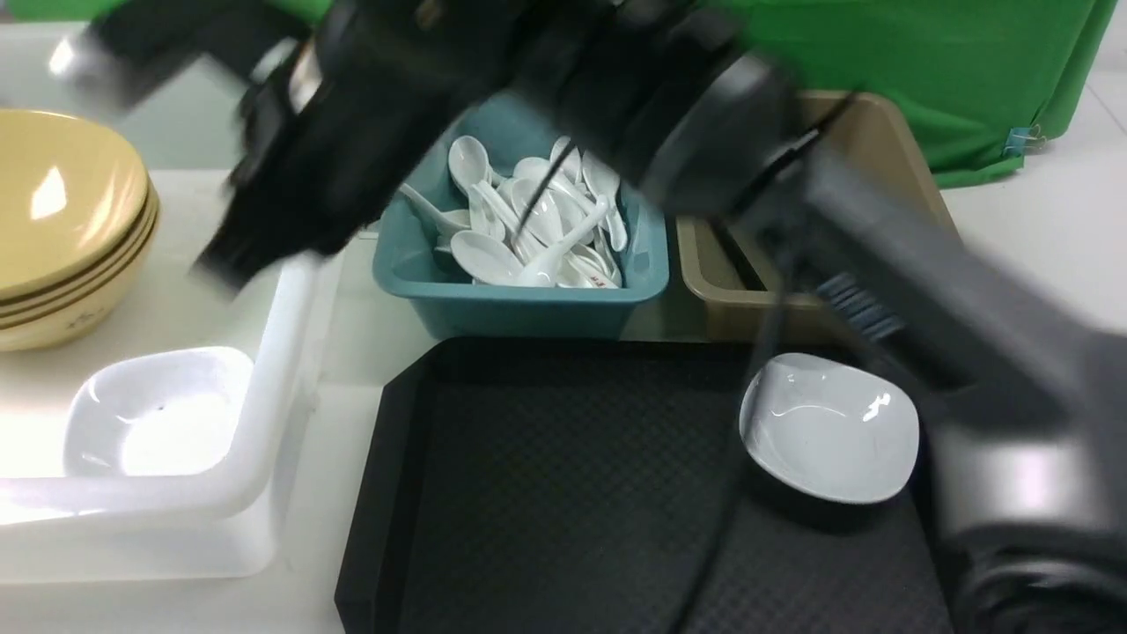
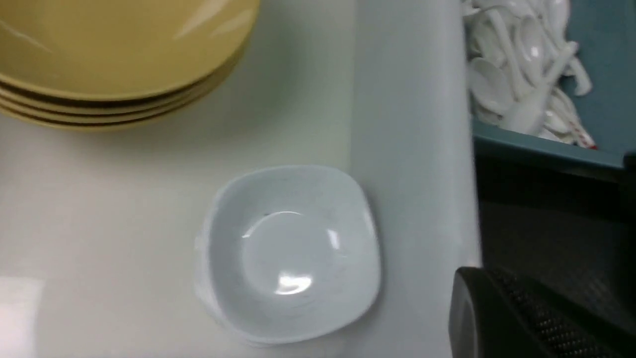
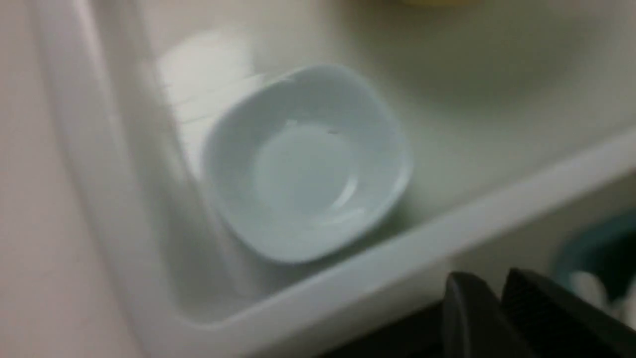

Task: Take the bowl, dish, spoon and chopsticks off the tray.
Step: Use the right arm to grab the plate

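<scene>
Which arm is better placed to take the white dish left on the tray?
Probably right: the dish sits at the tray's right edge, on that arm's side, and the right gripper looks empty. Reaching from the left means crossing the tray.

Backdrop: a green cloth point(image 1: 924, 70) hangs across the far side in the front view, creased and folded, its lower hem reaching the table point(image 1: 1039, 220) at the far right.
Fastening: a small binder clip point(image 1: 1020, 141) (pale blue, with wire handles) is pinched on the cloth's right-hand fold.
Furniture: the table is white, smooth and faintly glossy; it shows at the far right, the far left and along the near left edge.
Light: bright and white; the table's left side is washed almost to glare, while its right side looks greyer.
</scene>
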`<action>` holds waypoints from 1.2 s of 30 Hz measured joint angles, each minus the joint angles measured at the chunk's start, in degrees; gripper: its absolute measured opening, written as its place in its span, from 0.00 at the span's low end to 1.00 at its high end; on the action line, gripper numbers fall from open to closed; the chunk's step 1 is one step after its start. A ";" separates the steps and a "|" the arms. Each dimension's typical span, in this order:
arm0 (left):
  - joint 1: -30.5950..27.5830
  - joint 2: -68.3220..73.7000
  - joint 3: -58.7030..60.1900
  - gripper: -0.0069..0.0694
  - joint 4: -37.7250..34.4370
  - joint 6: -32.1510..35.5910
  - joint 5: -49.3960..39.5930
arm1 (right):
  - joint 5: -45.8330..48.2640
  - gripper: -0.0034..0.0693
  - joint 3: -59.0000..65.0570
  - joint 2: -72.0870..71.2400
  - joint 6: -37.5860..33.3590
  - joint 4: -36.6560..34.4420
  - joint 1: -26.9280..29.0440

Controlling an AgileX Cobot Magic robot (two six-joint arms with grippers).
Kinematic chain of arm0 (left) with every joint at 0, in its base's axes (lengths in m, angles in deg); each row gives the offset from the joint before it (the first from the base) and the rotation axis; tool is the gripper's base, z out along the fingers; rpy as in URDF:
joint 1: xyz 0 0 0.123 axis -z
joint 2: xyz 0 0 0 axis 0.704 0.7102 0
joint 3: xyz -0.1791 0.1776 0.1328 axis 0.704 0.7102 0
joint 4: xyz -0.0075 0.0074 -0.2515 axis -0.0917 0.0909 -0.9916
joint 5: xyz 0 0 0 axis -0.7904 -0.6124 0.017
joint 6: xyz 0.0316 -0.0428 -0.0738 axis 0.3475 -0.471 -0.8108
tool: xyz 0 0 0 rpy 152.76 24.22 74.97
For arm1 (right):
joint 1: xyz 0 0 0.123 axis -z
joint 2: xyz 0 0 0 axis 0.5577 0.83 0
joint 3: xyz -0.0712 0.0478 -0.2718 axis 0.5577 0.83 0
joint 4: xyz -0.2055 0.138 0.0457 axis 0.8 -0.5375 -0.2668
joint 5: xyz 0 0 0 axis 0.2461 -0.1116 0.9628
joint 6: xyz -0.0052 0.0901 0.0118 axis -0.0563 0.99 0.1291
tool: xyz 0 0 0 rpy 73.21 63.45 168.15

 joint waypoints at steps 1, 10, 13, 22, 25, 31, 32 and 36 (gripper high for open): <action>1.05 0.38 0.00 0.09 -2.41 1.54 -0.66 | 0.00 0.08 2.39 -2.00 0.35 0.89 1.11; 26.50 7.59 0.00 0.09 -3.19 5.49 1.43 | -1.10 0.18 45.18 -25.12 0.35 2.70 13.77; 34.76 12.08 0.00 0.09 -1.72 5.49 4.60 | -7.01 0.35 60.21 -28.74 0.35 2.97 16.49; 47.51 23.53 0.00 0.09 -0.89 6.13 16.89 | -30.01 0.75 81.69 -27.49 2.45 4.92 17.86; 47.67 25.16 0.00 0.09 0.06 6.28 17.17 | -32.78 0.76 82.32 -24.33 6.65 9.37 17.86; 47.67 25.23 0.00 0.09 1.57 6.30 17.30 | -34.28 0.55 82.32 -20.70 9.76 12.65 18.03; 47.67 25.23 0.00 0.09 1.69 6.30 17.30 | -34.35 0.43 82.32 -20.66 9.81 13.22 18.03; 47.67 25.23 -0.17 0.09 2.16 4.87 17.25 | -33.06 0.23 82.20 -23.11 9.82 13.87 18.12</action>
